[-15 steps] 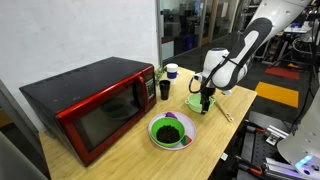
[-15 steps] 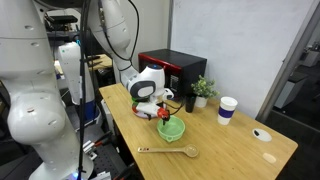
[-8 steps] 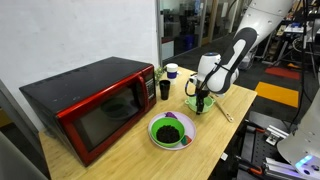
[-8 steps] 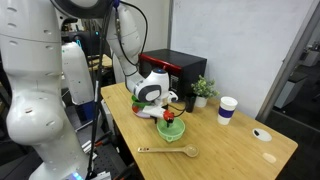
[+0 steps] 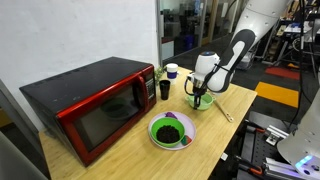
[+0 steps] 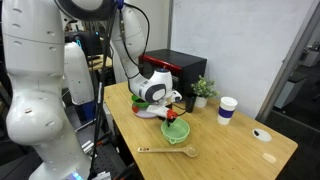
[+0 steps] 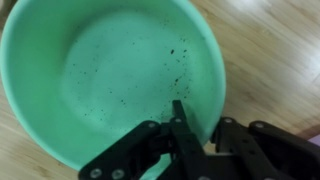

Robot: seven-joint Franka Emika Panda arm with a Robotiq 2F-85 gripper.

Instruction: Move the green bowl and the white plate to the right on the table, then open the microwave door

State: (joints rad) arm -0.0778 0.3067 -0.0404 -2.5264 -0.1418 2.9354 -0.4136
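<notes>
In an exterior view the gripper [image 5: 200, 100] hangs over the green bowl [image 5: 191, 104] and covers part of it. Much of it shows on both sides of the fingers, and the jaws are too small to read. The white plate [image 5: 171, 131] lies in full sight at 7 o'clock from the bowl, just beside it. The microwave door [image 5: 100, 122] is closed, at 9 o'clock from the plate. The table [image 5: 130, 158] shows bare wood in front of the door, and its edge runs close past the plate at 5 o'clock.

In an exterior view the gripper [image 6: 170, 117] meets the green bowl [image 6: 177, 131] at its 12 o'clock rim. The arm [image 6: 152, 88] hides part of the white plate [image 6: 139, 103]. A wooden spoon [image 6: 166, 151] lies at 6 o'clock from the bowl, near it. Bare table [image 6: 235, 150] stretches toward 3 o'clock.

In the wrist view the green bowl [image 7: 100, 80] fills the frame, cut off at the top and left. The gripper [image 7: 200, 116] straddles the rim at 4 o'clock, one finger [image 7: 180, 125] inside and one outside, drawn narrow. Whether the pads press the wall cannot be told.
</notes>
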